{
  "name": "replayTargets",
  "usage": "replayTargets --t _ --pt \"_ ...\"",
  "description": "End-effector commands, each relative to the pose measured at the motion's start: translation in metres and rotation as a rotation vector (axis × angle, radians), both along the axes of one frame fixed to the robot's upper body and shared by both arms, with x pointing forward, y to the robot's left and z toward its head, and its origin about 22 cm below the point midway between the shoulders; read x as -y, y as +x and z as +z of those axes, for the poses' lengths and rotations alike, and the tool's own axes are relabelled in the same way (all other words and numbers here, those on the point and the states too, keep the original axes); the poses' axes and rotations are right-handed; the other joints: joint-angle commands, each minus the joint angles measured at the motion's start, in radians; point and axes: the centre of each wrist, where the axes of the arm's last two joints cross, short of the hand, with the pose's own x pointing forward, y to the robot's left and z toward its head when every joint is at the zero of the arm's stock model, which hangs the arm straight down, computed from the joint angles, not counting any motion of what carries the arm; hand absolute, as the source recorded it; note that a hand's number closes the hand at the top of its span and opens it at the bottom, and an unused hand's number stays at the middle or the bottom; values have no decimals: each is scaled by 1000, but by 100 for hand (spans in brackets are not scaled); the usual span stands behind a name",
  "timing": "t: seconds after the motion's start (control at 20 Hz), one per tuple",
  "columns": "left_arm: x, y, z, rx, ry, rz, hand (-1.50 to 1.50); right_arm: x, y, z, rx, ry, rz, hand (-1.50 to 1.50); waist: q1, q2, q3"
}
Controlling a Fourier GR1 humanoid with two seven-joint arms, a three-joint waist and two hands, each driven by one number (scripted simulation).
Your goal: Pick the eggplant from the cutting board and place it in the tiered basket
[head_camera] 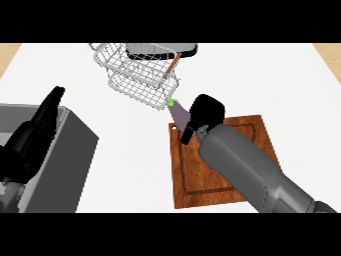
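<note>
A purple eggplant with a green stem is held up over the far left corner of the brown cutting board. My right hand is shut on it, and the stem end pokes out toward the basket. The white wire tiered basket stands just beyond, at the back of the counter, with its lower tier close to the eggplant's stem. My left hand rests at the left edge, fingers up and straight, over a grey box.
A grey box-like unit fills the lower left corner. A dark pan with a brown handle sits behind the basket. The white counter stretches out to the right of the board.
</note>
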Motion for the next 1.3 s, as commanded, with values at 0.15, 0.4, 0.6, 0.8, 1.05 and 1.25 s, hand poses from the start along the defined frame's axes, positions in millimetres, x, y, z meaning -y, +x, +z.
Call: replayTargets --t 0.15,0.4,0.6,0.8,1.05,1.25 --pt "8 -15 -31 -183 -75 13 0 -54 -13 47 268 174 -202 150 -41 -7 -27" --pt "1 -20 -35 -194 -73 46 0 -75 -17 96 484 179 -143 150 -63 -22 -29" --pt "-1 -21 -32 -192 -75 29 0 -91 -23 134 616 140 -101 150 -46 -20 -30" --pt "5 -20 -34 -186 -83 40 0 -99 -23 171 718 128 -112 150 -56 -10 -28" --pt "4 -18 -28 -172 -91 26 0 -105 -18 205 774 26 -126 150 -33 0 -28" --pt "9 -17 -27 -167 -98 3 0 -106 -8 233 768 -23 -170 150 -10 14 -28"
